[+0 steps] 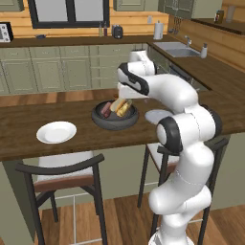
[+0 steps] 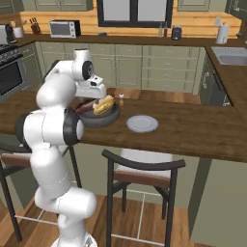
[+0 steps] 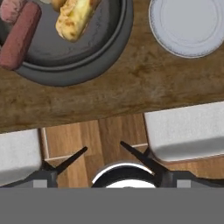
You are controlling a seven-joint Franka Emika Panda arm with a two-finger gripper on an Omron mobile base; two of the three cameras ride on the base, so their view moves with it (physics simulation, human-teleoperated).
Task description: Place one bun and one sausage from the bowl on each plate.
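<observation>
The dark grey bowl [image 1: 115, 122] [image 2: 100, 119] [image 3: 87, 70] sits on the wooden counter and holds yellow buns [image 1: 122, 107] [image 2: 103, 104] [image 3: 75, 18] and reddish sausages [image 1: 106, 109] [image 3: 19, 36]. One white plate [image 1: 56, 132] lies to the bowl's left, bare. A second bare plate [image 1: 157, 116] [image 2: 142, 124] [image 3: 188, 26] lies to its right. My gripper [image 3: 103, 148] hovers above the bowl's near right side, over the counter's front edge. It is open, with nothing between its fingertips [image 3: 82, 152].
Two stools with white cushions [image 1: 62, 165] [image 3: 188, 131] stand under the counter's front edge. A small shaker [image 2: 121, 100] stands behind the bowl. A sink [image 1: 176, 48] is set in the far right counter.
</observation>
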